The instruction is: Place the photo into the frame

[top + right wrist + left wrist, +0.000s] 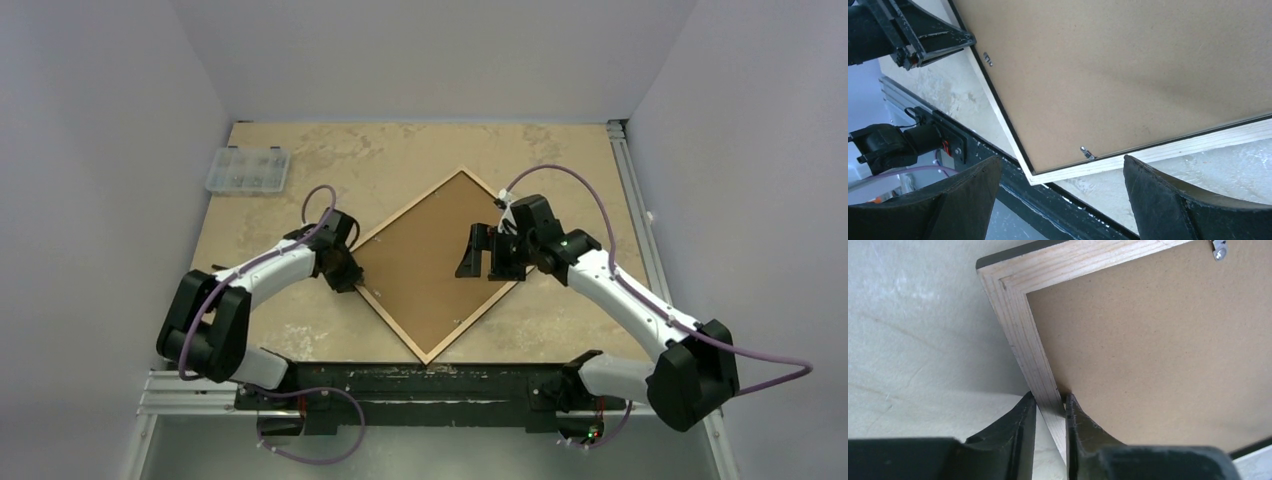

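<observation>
Frame (pixel 471 325): back up on the counter (pixel 300 160), turned as a diamond at centre of the top view. Tan wood rim showing, black front facing down. Judged so laid to give access to the opening from behind.

Backing board (pixel 430 265): brown, seated inside the rim, covering the whole opening. Small metal tabs (pixel 1087 152) at the rim's inner edge, apparently there to hold it in.

Photo: not visible in any view. Whether under the board or elsewhere, cannot tell.

Left fingers (pixel 1018 432): at the diamond's left corner, clamped on the wooden rim, one outside it, one inside against the board. Judged a brief hold, to shift or turn the frame. Whether that edge is lifted off the counter, unclear.

Right fingers (pixel 473 255): over the right part of the board, wide apart, holding nothing. Lowest corner of the diamond and one tab between them in the wrist view. Judged poised for a tab or the board's edge.

Organiser box (pixel 247 170): clear plastic, upper left of the top view, well apart from the frame.

Stage, as judged: early if no print lies beneath, with the board to come out first.
</observation>
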Action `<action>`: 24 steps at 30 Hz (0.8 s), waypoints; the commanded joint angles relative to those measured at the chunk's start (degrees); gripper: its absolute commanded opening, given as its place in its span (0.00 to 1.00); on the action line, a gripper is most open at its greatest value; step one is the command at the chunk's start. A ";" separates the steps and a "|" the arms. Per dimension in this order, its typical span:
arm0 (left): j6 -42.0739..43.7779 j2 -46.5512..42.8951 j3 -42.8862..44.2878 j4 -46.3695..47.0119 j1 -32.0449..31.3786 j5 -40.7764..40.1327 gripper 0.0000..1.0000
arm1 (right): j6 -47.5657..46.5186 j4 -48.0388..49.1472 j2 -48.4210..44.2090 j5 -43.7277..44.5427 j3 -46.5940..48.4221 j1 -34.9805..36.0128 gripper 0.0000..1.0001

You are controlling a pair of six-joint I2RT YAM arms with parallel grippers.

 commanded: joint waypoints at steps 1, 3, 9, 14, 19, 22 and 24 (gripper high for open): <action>6.52 4.00 5.91 1.52 0.22 -1.79 0.11 | -2.41 -0.89 -2.34 -0.49 0.44 -2.24 0.90; 10.39 6.65 9.44 -0.17 0.31 -2.35 0.05 | -3.58 -1.53 -2.33 -0.19 0.35 -4.05 0.90; 21.36 16.59 21.09 -5.65 1.29 -3.66 0.00 | -6.40 -1.97 -1.17 1.01 -0.14 -14.25 0.92; 27.63 22.29 28.14 -6.79 2.24 -3.65 0.00 | -6.11 -1.25 1.09 4.72 0.39 -20.69 0.94; 27.00 18.74 27.08 -3.81 6.08 4.75 0.47 | -5.46 0.30 2.25 9.63 0.84 -27.97 0.98; 23.62 12.23 19.72 0.72 7.54 10.15 0.70 | -5.44 1.36 3.19 10.72 1.72 -32.66 0.99; 20.80 7.61 14.70 3.57 7.73 13.30 0.75 | -5.26 2.23 4.54 11.84 2.52 -34.30 0.99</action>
